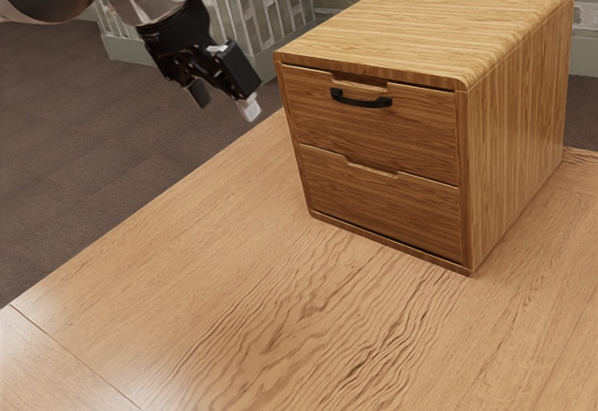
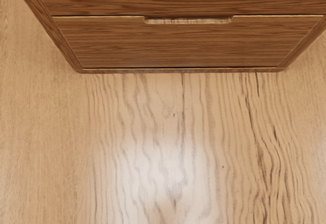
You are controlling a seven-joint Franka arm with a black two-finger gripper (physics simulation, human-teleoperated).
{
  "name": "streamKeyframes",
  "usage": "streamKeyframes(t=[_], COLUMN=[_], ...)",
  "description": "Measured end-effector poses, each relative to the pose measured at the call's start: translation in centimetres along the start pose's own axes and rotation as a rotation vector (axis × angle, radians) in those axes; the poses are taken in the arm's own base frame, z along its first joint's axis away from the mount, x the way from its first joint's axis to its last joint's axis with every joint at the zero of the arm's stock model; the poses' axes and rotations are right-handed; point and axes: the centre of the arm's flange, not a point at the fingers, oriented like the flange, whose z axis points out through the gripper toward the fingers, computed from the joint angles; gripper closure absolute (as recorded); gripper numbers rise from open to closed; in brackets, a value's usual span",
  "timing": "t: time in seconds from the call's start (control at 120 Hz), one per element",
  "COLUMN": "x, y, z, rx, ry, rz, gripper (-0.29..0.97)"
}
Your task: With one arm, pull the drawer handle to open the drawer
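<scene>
A wooden cabinet (image 1: 439, 33) with two drawers stands on the table toward the exterior view's right. The top drawer (image 1: 374, 126) carries a black handle (image 1: 361, 101) and sits flush with the cabinet front. Below it the lower drawer (image 1: 383, 201) has only a cut-out notch, and it is flush too. My gripper (image 1: 224, 103) hangs in the air to the exterior view's left of the cabinet, about level with the handle and well apart from it. Its fingers stand open with nothing between them. In the wrist view the lower drawer front (image 2: 178, 40) and its notch (image 2: 187, 20) lie ahead of the hand.
The wooden tabletop (image 1: 280, 318) stretches wide in front of the cabinet, and in the wrist view the tabletop (image 2: 168, 152) lies under the hand. Dark floor (image 1: 75, 131) lies beyond the table's edge, and a stone-patterned wall (image 1: 262, 0) stands behind the arm.
</scene>
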Motion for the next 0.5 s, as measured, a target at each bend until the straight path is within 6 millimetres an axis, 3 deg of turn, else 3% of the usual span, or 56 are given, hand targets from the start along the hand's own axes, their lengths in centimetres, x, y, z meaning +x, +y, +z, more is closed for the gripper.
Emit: streamKeyframes(t=[0.15, 0.242, 0.325, 0.5], x=[0.0, -1.6, -2.8, -4.0], y=[-0.6, -0.8, -2.6, -7.4], z=[-0.5, -9.0, -12.4, -13.5], rx=[0.004, 0.018, 0.04, 0.09], ry=[0.009, 0.153, 0.21, 0.215], rz=[-0.003, -0.006, -0.036, -0.106], gripper=[0.0, 0.0, 0.0, 0.0])
